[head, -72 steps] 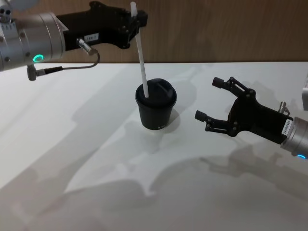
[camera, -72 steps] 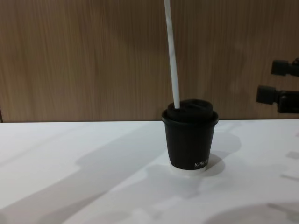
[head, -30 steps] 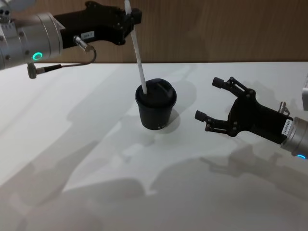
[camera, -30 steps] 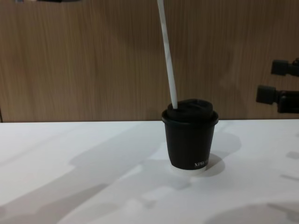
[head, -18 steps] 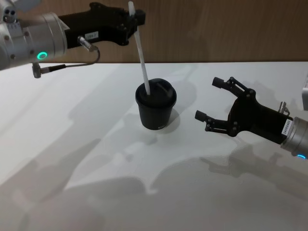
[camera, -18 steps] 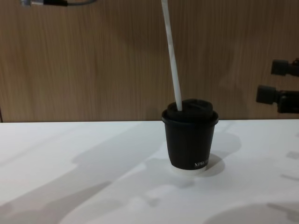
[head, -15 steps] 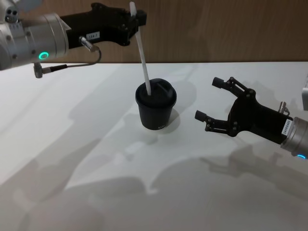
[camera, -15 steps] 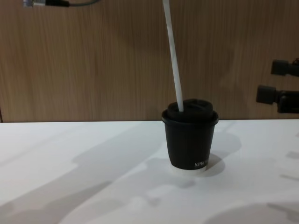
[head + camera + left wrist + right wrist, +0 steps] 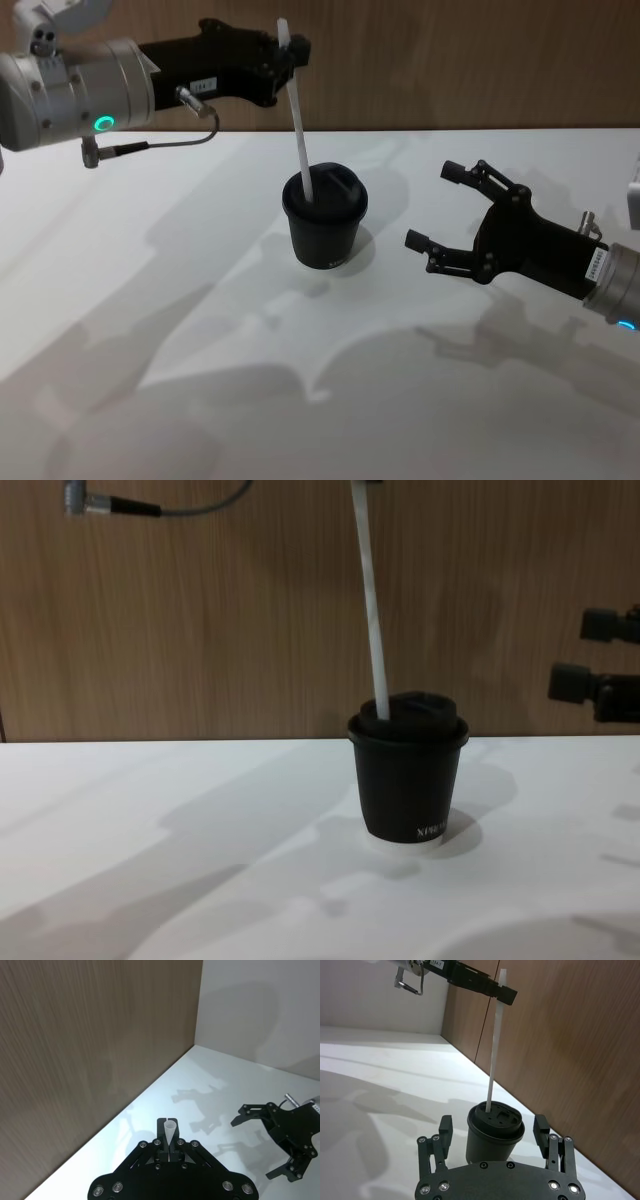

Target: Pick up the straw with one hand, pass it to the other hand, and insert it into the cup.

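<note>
Cup (image 9: 325, 228) stands upright on the white counter (image 9: 150, 330), about mid-scene, black domed lid on, white lettering low on the wall facing the chest camera.

Straw (image 9: 298, 120): lower end sits at the lid, on its left side; whether the tip has passed through an opening or only rests against the lid cannot be told from these views. Shaft rises nearly upright, tilted slightly to the left toward its top.

Left end effector (image 9: 284, 50), with silver wrist, green ring and thin cable, reaches in from the far left, high above the counter and above the cup. Its fingers are clenched on the straw just below the top end; a short stub of straw projects above them. In the left wrist view the open straw end (image 9: 169, 1131) shows pinched between the two fingertips.

Right end effector (image 9: 432, 205) hangs to the right of the cup, apart from it, fingers spread wide and grasping nothing. From its wrist camera the cup (image 9: 495, 1132) appears between and beyond its two fingers (image 9: 445, 1126), not touching either.

Wood-panelled wall (image 9: 200, 610) behind the counter.
</note>
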